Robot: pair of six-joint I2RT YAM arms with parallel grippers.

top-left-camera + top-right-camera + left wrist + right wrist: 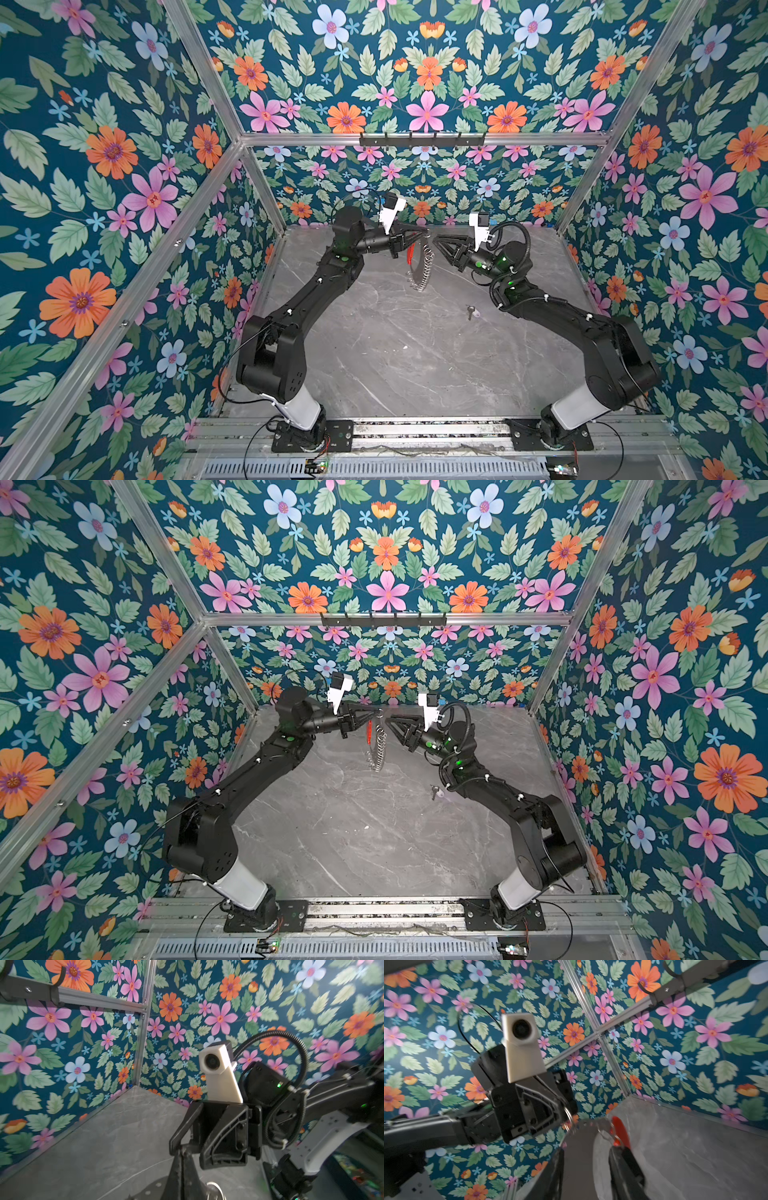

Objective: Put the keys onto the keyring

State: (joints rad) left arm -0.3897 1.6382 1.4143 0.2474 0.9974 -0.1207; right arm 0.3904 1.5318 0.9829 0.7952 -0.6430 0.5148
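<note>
I'm watching the left gripper (427,237) hovering above the marble table (395,357), its jaws pressed together on the top of the keyring (419,268). The loop is hanging down from the tips, with the red section on the left arm's side and the small silver rings bunching along the wire. The right gripper (435,241) is facing it tip to tip, just beside the top of the loop. In the right wrist view its fingers (623,1165) are standing apart, not gripping the keyring, and I can't make out whether any of it is between them. The key (471,311), with its pale tag, is lying on the table close by the right arm, well apart from the keyring.
</note>
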